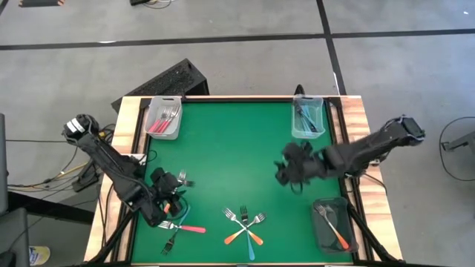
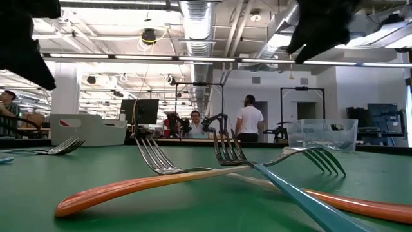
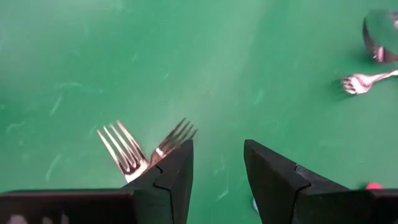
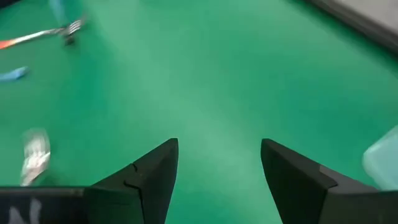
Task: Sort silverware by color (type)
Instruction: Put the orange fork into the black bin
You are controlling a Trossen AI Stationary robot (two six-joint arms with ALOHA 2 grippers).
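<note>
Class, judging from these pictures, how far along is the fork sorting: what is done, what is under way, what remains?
Done: pink forks in the top-left bin, blue in the top-right bin, orange in the bottom-right bin. Under way: the open left tool hovers over the forks at the left; the open right tool holds nothing. Left: those, plus the crossed pile.

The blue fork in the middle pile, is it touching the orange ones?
Touching. In the low view the blue-handled fork lies directly across the orange-handled forks, handles overlapping where they cross.
</note>
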